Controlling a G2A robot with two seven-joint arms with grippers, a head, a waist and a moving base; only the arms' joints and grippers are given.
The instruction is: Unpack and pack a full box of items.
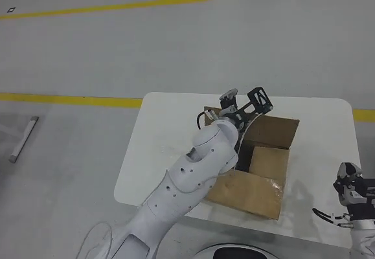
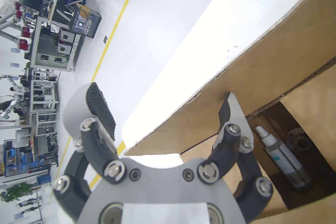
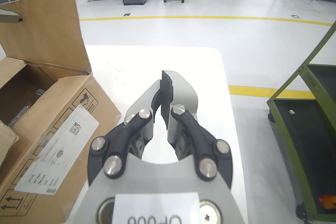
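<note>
- Cardboard box (image 1: 249, 191) stands open at centre frame in the top view, flaps spread, on a white counter (image 1: 155, 149).
- Left end effector (image 2: 161, 97) hangs over the box's far rim, just above centre in the top view, fingers spread wide with a flap's edge between them, gripping nothing.
- Right end effector (image 3: 164, 83) sits at lower right of the top view, well apart from the box, fingers closed together and empty.
- Spray bottle (image 2: 282, 159) lies inside the box beside a round metal flange (image 2: 299, 139).
</note>
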